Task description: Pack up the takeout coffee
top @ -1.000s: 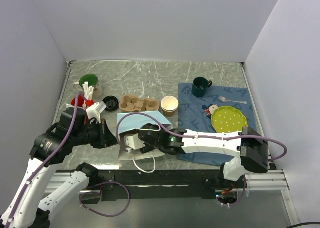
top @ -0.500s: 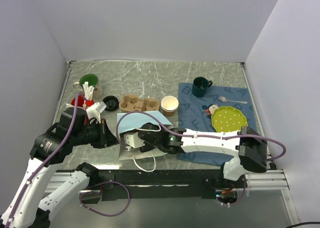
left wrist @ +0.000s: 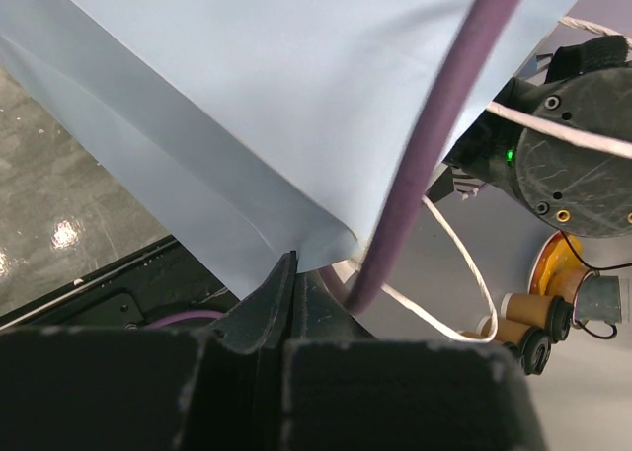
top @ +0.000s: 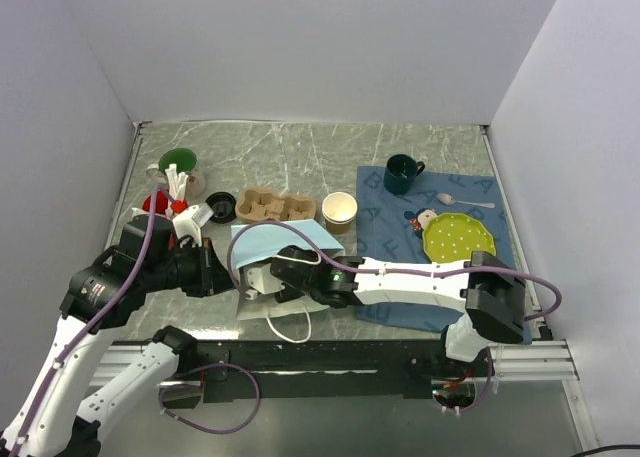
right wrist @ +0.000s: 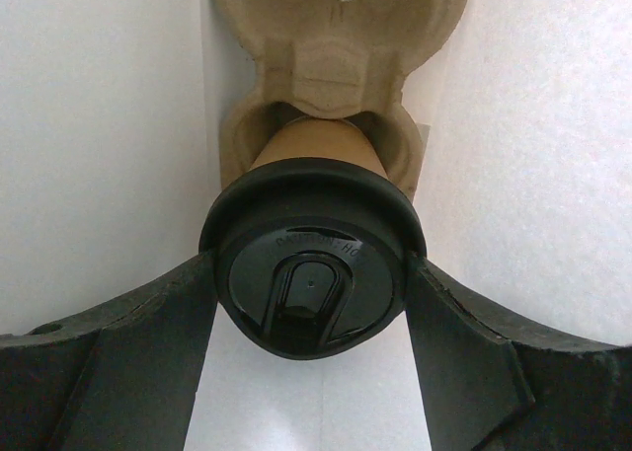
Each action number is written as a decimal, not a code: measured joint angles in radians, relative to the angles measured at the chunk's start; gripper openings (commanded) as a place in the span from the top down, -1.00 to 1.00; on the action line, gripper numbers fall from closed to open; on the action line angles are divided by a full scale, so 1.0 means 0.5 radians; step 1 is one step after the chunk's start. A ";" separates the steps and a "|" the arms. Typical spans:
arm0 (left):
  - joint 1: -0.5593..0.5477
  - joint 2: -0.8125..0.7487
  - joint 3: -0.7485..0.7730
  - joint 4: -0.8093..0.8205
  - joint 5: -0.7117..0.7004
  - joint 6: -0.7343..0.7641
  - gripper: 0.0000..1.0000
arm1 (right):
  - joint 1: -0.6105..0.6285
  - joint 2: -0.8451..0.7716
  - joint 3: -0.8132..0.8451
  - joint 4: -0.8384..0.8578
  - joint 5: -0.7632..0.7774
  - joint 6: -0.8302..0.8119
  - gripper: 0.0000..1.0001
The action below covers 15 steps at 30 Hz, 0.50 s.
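Note:
In the right wrist view, the takeout coffee (right wrist: 316, 143), a tan paper cup with a black lid (right wrist: 296, 224), lies inside the pale blue paper bag (top: 285, 239). Its base sits in a pocket of a pulp cup carrier (right wrist: 336, 37). My right gripper (right wrist: 311, 278) holds the lid, one finger (right wrist: 168, 323) pressing each side. From above, its tips are hidden in the bag's mouth. My left gripper (left wrist: 288, 271) is shut on the bag's edge (left wrist: 296, 236), near the front left (top: 222, 277).
A second pulp carrier (top: 275, 205), an open tan cup (top: 339, 211) and a loose black lid (top: 221, 206) sit behind the bag. A red cup with straws (top: 160, 202) stands far left. On the blue cloth (top: 385, 232) are a green mug (top: 402, 173), a spoon (top: 465, 201) and a yellow-green plate (top: 458, 239).
My right arm has slid a little to the left, deeper into the bag, with the cup still held. The left gripper has kept its pinch on the bag's edge.

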<state>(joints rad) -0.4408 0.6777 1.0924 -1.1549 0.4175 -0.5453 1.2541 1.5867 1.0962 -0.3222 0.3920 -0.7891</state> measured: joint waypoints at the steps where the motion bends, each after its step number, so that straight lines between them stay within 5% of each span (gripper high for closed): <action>1: 0.000 0.000 0.000 0.002 0.000 0.000 0.98 | 0.000 0.011 0.007 0.009 0.011 0.006 -0.29; 9: 0.000 0.013 0.000 0.011 0.000 0.000 0.98 | -0.001 0.045 0.027 0.040 0.046 0.040 -0.75; 10: 0.000 0.016 0.000 0.011 0.002 0.000 0.98 | -0.001 0.045 0.031 0.037 0.046 0.050 -0.99; 15: 0.000 0.037 0.005 0.011 0.008 0.001 0.98 | -0.010 0.043 0.042 0.004 0.036 0.102 -1.00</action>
<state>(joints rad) -0.4408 0.6960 1.0946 -1.1496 0.4217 -0.5449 1.2491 1.6085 1.1172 -0.3202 0.4099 -0.7380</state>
